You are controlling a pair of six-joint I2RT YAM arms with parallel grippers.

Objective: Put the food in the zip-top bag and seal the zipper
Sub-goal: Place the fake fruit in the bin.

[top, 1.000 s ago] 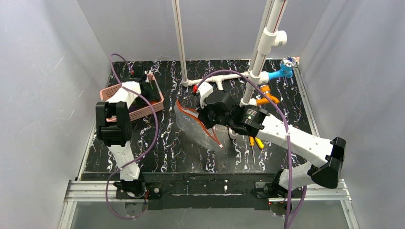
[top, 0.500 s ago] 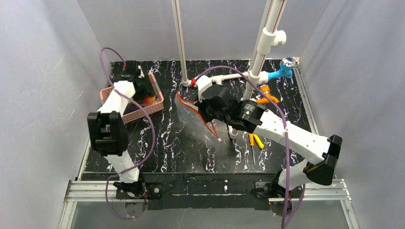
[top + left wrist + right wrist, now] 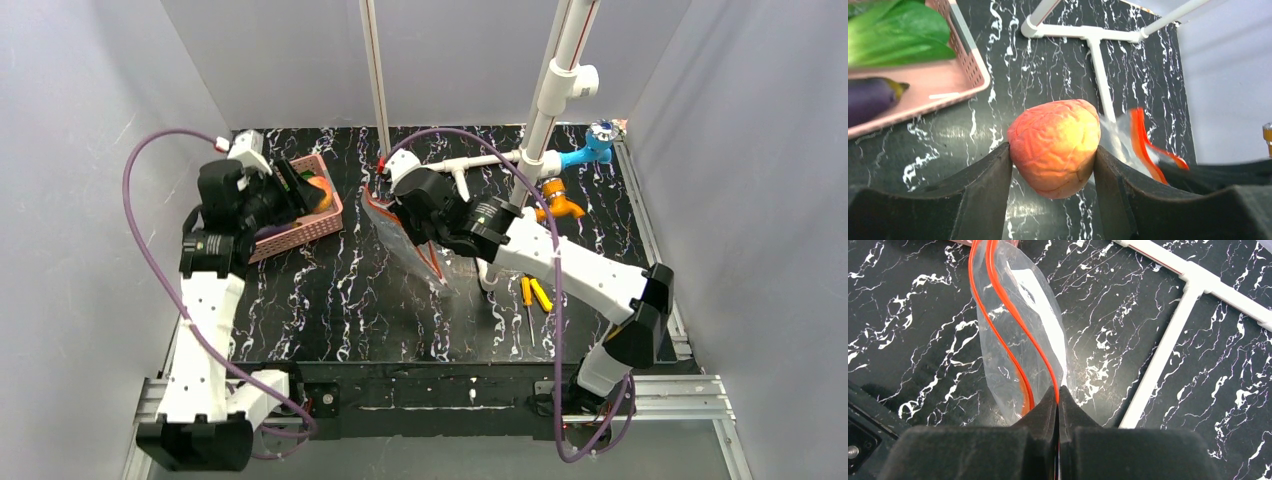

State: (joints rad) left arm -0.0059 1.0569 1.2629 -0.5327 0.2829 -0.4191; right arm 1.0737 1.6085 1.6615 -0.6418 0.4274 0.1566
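orange-yellow fruit (image 3: 1054, 145) in left gripper (image 3: 1052, 152), zipper (image 3: 1033, 346) apparently in right gripper (image 3: 1058, 391)

Bright, even light (wrist foregrounds blurred)

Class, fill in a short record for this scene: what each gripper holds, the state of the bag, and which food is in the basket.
Left gripper: closed on the orange-yellow fruit, one finger on each side
Right gripper: pinched shut on the bag at its zipper edge
Zipper: unsealed, the two red strips apart
Bag contents: no food visible
In basket: bok choy, eggplant
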